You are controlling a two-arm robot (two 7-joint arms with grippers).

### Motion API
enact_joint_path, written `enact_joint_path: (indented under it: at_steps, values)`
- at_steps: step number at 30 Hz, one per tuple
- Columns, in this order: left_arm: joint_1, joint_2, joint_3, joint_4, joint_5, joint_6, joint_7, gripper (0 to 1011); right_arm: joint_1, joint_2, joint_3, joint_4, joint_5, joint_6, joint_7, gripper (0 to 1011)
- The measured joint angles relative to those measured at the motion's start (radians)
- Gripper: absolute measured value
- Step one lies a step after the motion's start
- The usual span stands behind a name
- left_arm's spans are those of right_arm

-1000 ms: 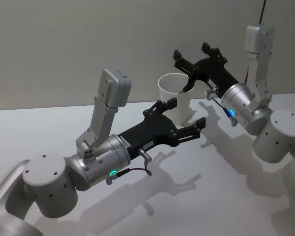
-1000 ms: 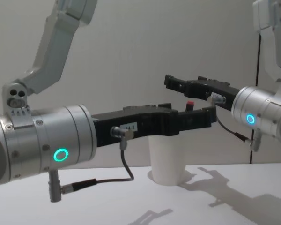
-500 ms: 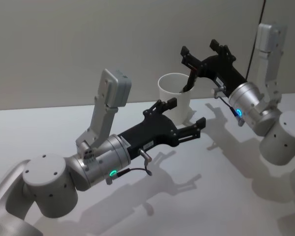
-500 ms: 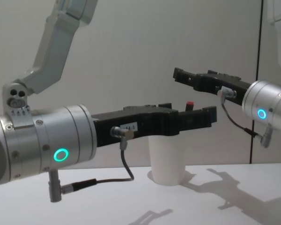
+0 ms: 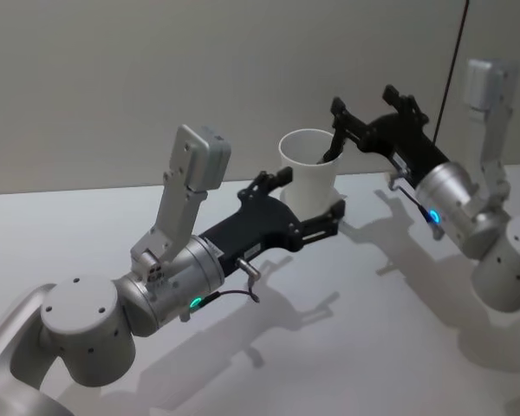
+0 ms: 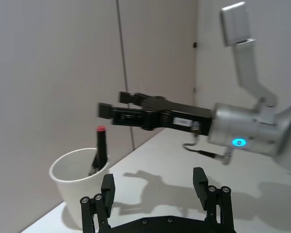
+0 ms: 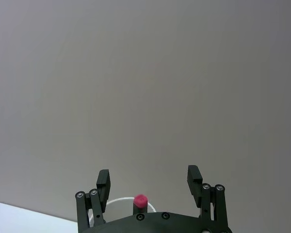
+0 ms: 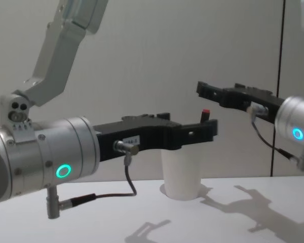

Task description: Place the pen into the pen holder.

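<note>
On the desk: pale grey flat desk (image 5: pixel 390 329) carrying a plain white tapered paper cup, arm shadows across it.
Left arm: silver-jointed arm reaching forward from the near left; its black left tool (image 5: pixel 300 200) is raised off the desk at the cup's near side, about rim height, fingers spread apart, both outside the cup, gripping nothing. Whether a finger touches the cup cannot be told.
Right arm: raised on the right; black right tool (image 5: pixel 373 111) hangs above and just right of the cup's rim, fingers apart, empty.
Pen holder: white paper cup (image 5: pixel 310 176), upright, far middle of the desk, rolled rim up.
Pen: dark pen with red cap (image 6: pixel 99 150), standing in the cup, leaning on the inner wall, cap end above the rim.
</note>
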Motion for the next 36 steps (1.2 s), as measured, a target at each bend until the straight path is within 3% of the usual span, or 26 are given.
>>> enact_joint_path:
  at_steps: [27, 36]
  values:
    - [0.008, 0.037, 0.036, 0.018, 0.179, -0.111, 0.352, 1001, -0.270, 0.105, 0.065, -0.292, -0.059, 0.071, -0.083, 1001]
    - [0.009, 0.041, 0.040, 0.019, 0.198, -0.123, 0.389, 1001, -0.360, 0.141, 0.087, -0.388, -0.079, 0.094, -0.110, 1001]
